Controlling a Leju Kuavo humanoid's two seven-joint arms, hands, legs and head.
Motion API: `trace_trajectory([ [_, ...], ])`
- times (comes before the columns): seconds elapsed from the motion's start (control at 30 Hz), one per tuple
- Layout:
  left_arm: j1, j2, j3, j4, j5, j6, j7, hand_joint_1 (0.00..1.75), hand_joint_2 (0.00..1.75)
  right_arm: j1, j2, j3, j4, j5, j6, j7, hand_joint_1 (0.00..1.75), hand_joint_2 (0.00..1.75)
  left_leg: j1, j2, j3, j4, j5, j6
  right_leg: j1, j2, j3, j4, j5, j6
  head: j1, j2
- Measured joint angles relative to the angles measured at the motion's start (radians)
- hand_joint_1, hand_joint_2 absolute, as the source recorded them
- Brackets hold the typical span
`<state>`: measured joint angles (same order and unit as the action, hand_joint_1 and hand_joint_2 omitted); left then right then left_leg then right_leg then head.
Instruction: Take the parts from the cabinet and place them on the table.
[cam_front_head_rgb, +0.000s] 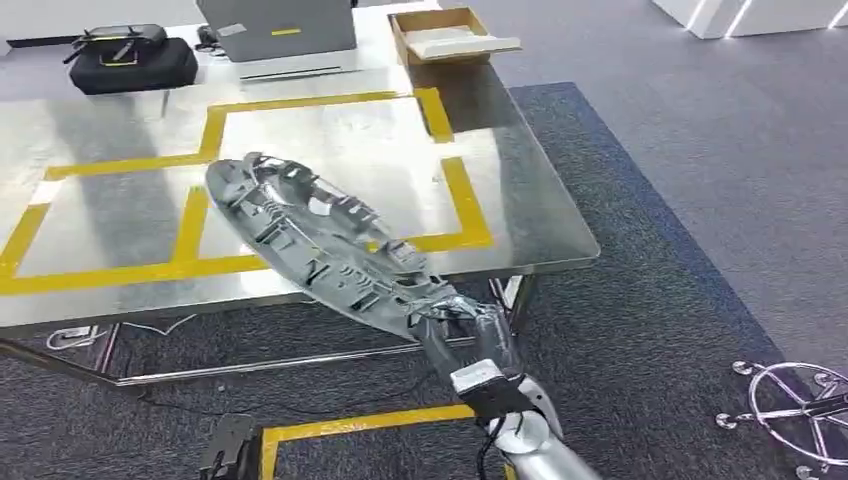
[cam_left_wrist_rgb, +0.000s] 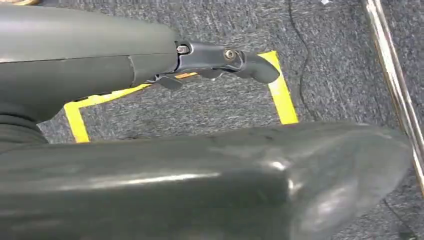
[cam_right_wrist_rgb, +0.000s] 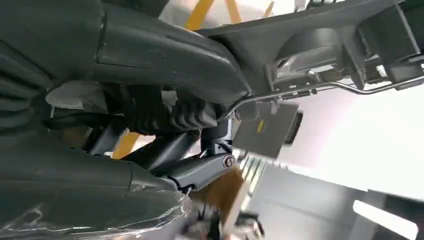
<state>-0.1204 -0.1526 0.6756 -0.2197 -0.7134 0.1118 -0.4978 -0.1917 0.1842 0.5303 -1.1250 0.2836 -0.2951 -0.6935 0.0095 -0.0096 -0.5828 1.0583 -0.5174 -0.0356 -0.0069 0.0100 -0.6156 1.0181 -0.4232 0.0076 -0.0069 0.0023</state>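
Observation:
A long grey plastic part (cam_front_head_rgb: 310, 235) with ribs and clips hangs tilted above the near right side of the shiny metal table (cam_front_head_rgb: 530, 215). My right hand (cam_front_head_rgb: 465, 325) grips its near end just in front of the table edge. The far end reaches over a yellow taped rectangle (cam_front_head_rgb: 455, 185). In the right wrist view the dark fingers (cam_right_wrist_rgb: 165, 117) close around the part (cam_right_wrist_rgb: 320, 35). My left hand (cam_left_wrist_rgb: 200, 170) hangs over grey carpet with its fingers apart and holds nothing.
At the back of the table stand a black bag (cam_front_head_rgb: 133, 58), a grey case (cam_front_head_rgb: 280, 35) and a cardboard box (cam_front_head_rgb: 440, 35). A chrome chair base (cam_front_head_rgb: 800, 405) stands on the floor at the right. Yellow tape (cam_front_head_rgb: 360, 425) marks the carpet near my feet.

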Motion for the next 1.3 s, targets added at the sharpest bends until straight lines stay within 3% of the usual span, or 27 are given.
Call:
trace_trajectory([
  [0.07, -0.002, 0.0, -0.002, 0.0, -0.009, -0.001, 0.007, 0.0, 0.0, -0.005, -0.01, 0.012, 0.0, 0.062, -0.055, 0.0, 1.75, 1.75, 0.002, 0.0, -0.076, 0.156, -0.073, -0.004, 0.001, 0.0, -0.002, 0.0, -0.001, -0.004, -0.003, 0.0],
  [0.1, -0.001, 0.0, -0.003, 0.0, -0.01, -0.002, 0.01, 0.0, 0.0, -0.009, -0.015, 0.016, 0.0, 0.099, -0.086, 0.0, 1.75, 1.75, 0.002, 0.0, -0.109, 0.218, -0.092, -0.005, 0.001, 0.0, -0.002, 0.0, -0.001, -0.004, -0.004, 0.0],
  [0.13, -0.001, 0.0, -0.005, 0.0, -0.013, -0.003, 0.013, 0.0, 0.0, -0.016, -0.021, 0.021, 0.0, 0.142, -0.124, 0.0, 1.75, 1.75, 0.002, 0.0, -0.124, 0.238, -0.085, -0.006, 0.001, 0.002, -0.002, 0.0, -0.001, -0.004, -0.003, 0.0],
  [0.17, -0.003, 0.0, -0.006, 0.0, -0.017, -0.003, 0.014, 0.0, 0.0, -0.025, -0.027, 0.027, 0.001, 0.174, -0.152, 0.0, 1.75, 1.75, 0.002, 0.0, -0.115, 0.212, -0.054, -0.005, 0.0, 0.004, -0.001, 0.0, -0.001, -0.004, -0.004, 0.0],
  [0.2, -0.006, 0.0, -0.008, 0.0, -0.019, -0.005, 0.016, 0.0, 0.0, -0.034, -0.033, 0.035, 0.001, 0.211, -0.188, 0.0, 1.75, 1.75, 0.004, 0.0, -0.087, 0.147, -0.008, -0.005, 0.0, 0.004, 0.0, 0.001, -0.001, -0.002, -0.005, 0.0],
  [0.27, -0.014, -0.001, -0.014, 0.0, -0.023, -0.005, 0.019, 0.0, 0.0, -0.048, -0.036, 0.039, 0.0, 0.225, -0.229, 0.0, 1.75, 1.75, 0.008, 0.004, -0.012, -0.014, 0.077, -0.007, -0.002, 0.004, 0.004, 0.002, -0.004, 0.008, -0.005, 0.0],
  [0.3, -0.019, -0.006, -0.018, 0.0, -0.026, -0.006, 0.021, 0.0, 0.0, -0.054, -0.036, 0.039, -0.001, 0.217, -0.239, 0.0, 1.75, 1.75, 0.006, 0.004, 0.005, -0.046, 0.066, -0.008, 0.007, 0.003, 0.0, 0.008, -0.006, 0.017, -0.006, 0.0],
  [0.33, -0.021, -0.008, -0.021, 0.0, -0.028, -0.008, 0.023, 0.0, 0.0, -0.061, -0.037, 0.039, -0.007, 0.207, -0.249, 0.0, 1.75, 1.75, 0.006, 0.0, 0.0, -0.051, 0.065, 0.004, 0.008, 0.003, -0.004, 0.009, -0.004, 0.022, -0.005, 0.0],
  [0.47, -0.018, -0.011, -0.024, 0.0, -0.03, -0.011, 0.026, 0.0, 0.0, -0.069, -0.042, 0.037, -0.036, 0.176, -0.235, 0.002, 1.75, 1.75, 0.007, 0.0, -0.001, -0.054, 0.068, 0.028, 0.003, 0.0, -0.012, 0.014, -0.012, 0.042, -0.006, 0.0],
  [0.5, -0.019, -0.011, -0.025, 0.0, -0.032, -0.012, 0.026, 0.0, 0.0, -0.071, -0.043, 0.037, -0.043, 0.175, -0.228, 0.001, 1.75, 1.75, 0.007, 0.001, 0.001, -0.054, 0.067, 0.035, 0.004, -0.002, -0.029, 0.054, -0.038, 0.046, 0.0, 0.0],
  [0.57, -0.02, -0.013, -0.028, 0.0, -0.035, -0.015, 0.028, 0.0, 0.0, -0.072, -0.047, 0.041, -0.05, 0.185, -0.227, 0.0, 1.75, 1.75, 0.006, 0.001, 0.001, -0.053, 0.065, 0.042, 0.004, -0.003, -0.111, 0.229, -0.115, 0.051, 0.0, 0.0],
  [0.6, -0.02, -0.013, -0.029, 0.0, -0.037, -0.015, 0.031, 0.0, 0.0, -0.069, -0.049, 0.043, -0.053, 0.192, -0.231, 0.0, 1.75, 1.75, 0.005, 0.001, 0.001, -0.053, 0.064, 0.043, 0.004, -0.002, -0.148, 0.303, -0.138, 0.051, 0.002, 0.0],
  [0.63, -0.019, -0.013, -0.029, 0.0, -0.037, -0.015, 0.032, 0.0, 0.0, -0.066, -0.053, 0.047, -0.056, 0.197, -0.238, 0.0, 1.75, 1.75, 0.004, 0.001, 0.002, -0.053, 0.063, 0.044, 0.004, -0.002, -0.166, 0.332, -0.139, 0.05, 0.001, 0.0],
  [0.67, -0.019, -0.014, -0.029, 0.0, -0.037, -0.014, 0.032, 0.0, 0.0, -0.063, -0.055, 0.05, -0.056, 0.201, -0.246, 0.0, 1.75, 1.75, 0.003, 0.0, 0.005, -0.053, 0.062, 0.046, 0.004, -0.002, -0.159, 0.314, -0.118, 0.047, 0.001, 0.0],
  [0.7, -0.019, -0.014, -0.03, 0.0, -0.037, -0.014, 0.032, 0.0, 0.0, -0.061, -0.057, 0.053, -0.058, 0.203, -0.257, 0.0, 1.75, 1.75, 0.002, -0.003, 0.008, -0.053, 0.06, 0.045, 0.004, -0.002, -0.131, 0.25, -0.077, 0.043, 0.001, 0.0],
  [0.77, -0.019, -0.016, -0.03, 0.0, -0.037, -0.015, 0.031, 0.0, 0.0, -0.062, -0.06, 0.062, -0.061, 0.203, -0.271, 0.0, 1.75, 1.75, 0.002, -0.005, 0.017, -0.053, 0.053, 0.041, 0.005, -0.003, -0.037, 0.058, 0.015, 0.034, 0.001, 0.0],
  [0.8, -0.02, -0.017, -0.03, 0.0, -0.037, -0.015, 0.031, 0.0, 0.0, -0.064, -0.061, 0.065, -0.063, 0.199, -0.273, 0.0, 1.75, 1.75, -0.004, -0.005, 0.016, -0.053, 0.05, 0.035, 0.008, -0.002, -0.01, 0.026, -0.001, 0.032, 0.0, 0.0],
  [0.87, -0.019, -0.017, -0.03, 0.0, -0.034, -0.015, 0.029, 0.0, 0.0, -0.063, -0.062, 0.074, -0.068, 0.17, -0.266, -0.001, 1.75, 1.75, -0.004, -0.004, 0.01, -0.052, 0.053, 0.026, 0.009, 0.001, -0.011, 0.011, -0.002, 0.027, -0.003, 0.0],
  [0.93, -0.018, -0.018, -0.03, 0.0, -0.026, -0.019, 0.022, 0.0, 0.0, -0.062, -0.064, 0.076, -0.072, 0.093, -0.201, 0.0, 1.75, 1.75, -0.002, -0.003, 0.013, -0.058, 0.052, 0.016, 0.012, 0.003, -0.011, 0.012, -0.004, 0.017, -0.003, 0.0],
  [1.0, -0.018, -0.017, -0.029, 0.0, -0.018, -0.024, 0.021, 0.0, 0.0, -0.061, -0.063, 0.074, -0.078, 0.001, -0.109, 0.001, 1.75, 1.75, -0.001, -0.001, -0.001, -0.021, 0.021, 0.004, 0.003, 0.001, -0.004, 0.001, -0.001, 0.006, -0.008, 0.0],
  [1.07, -0.018, -0.016, -0.029, 0.0, -0.016, -0.025, 0.022, 0.0, 0.0, -0.06, -0.059, 0.069, -0.079, -0.058, -0.038, 0.005, 1.75, 1.75, 0.0, -0.001, -0.076, 0.125, -0.051, 0.0, 0.003, 0.004, -0.005, -0.002, -0.02, -0.009, -0.01, 0.0],
  [1.1, -0.015, -0.016, -0.029, 0.0, -0.017, -0.026, 0.023, 0.0, 0.0, -0.059, -0.056, 0.064, -0.079, -0.073, -0.01, 0.012, 1.75, 1.75, 0.0, -0.001, -0.121, 0.209, -0.076, -0.001, 0.004, 0.003, -0.003, -0.001, -0.024, -0.011, -0.01, 0.0],
  [1.13, -0.011, -0.015, -0.029, 0.0, -0.018, -0.027, 0.023, 0.0, 0.0, -0.057, -0.055, 0.06, -0.076, -0.087, 0.014, 0.022, 1.75, 1.75, 0.0, -0.001, -0.152, 0.259, -0.078, -0.002, 0.004, 0.003, 0.004, -0.001, -0.029, -0.01, -0.011, 0.0],
  [1.17, -0.008, -0.015, -0.029, 0.0, -0.019, -0.029, 0.023, 0.0, 0.0, -0.056, -0.055, 0.056, -0.073, -0.09, 0.025, 0.025, 1.75, 1.75, 0.0, -0.001, -0.154, 0.254, -0.053, -0.002, 0.004, 0.003, 0.013, -0.001, -0.034, -0.009, -0.01, 0.0],
  [1.2, -0.007, -0.015, -0.029, 0.0, -0.019, -0.03, 0.023, 0.0, 0.0, -0.054, -0.055, 0.051, -0.07, -0.096, 0.04, 0.027, 1.75, 1.75, 0.001, -0.001, -0.139, 0.206, -0.006, -0.002, 0.003, 0.002, 0.024, -0.001, -0.041, -0.007, -0.01, 0.0],
  [1.27, -0.006, -0.011, -0.029, 0.0, -0.019, -0.03, 0.023, 0.0, 0.0, -0.053, -0.052, 0.044, -0.067, -0.102, 0.054, 0.027, 1.75, 1.75, 0.002, 0.002, -0.067, 0.043, 0.097, -0.003, -0.001, 0.0, 0.05, -0.001, -0.052, 0.005, -0.01, 0.0],
  [1.3, -0.004, -0.011, -0.029, 0.0, -0.019, -0.03, 0.023, 0.0, 0.0, -0.054, -0.051, 0.039, -0.066, -0.103, 0.056, 0.027, 1.75, 1.75, 0.002, 0.006, -0.04, -0.014, 0.111, -0.005, 0.002, 0.0, 0.046, -0.002, -0.06, 0.013, -0.011, 0.0],
])
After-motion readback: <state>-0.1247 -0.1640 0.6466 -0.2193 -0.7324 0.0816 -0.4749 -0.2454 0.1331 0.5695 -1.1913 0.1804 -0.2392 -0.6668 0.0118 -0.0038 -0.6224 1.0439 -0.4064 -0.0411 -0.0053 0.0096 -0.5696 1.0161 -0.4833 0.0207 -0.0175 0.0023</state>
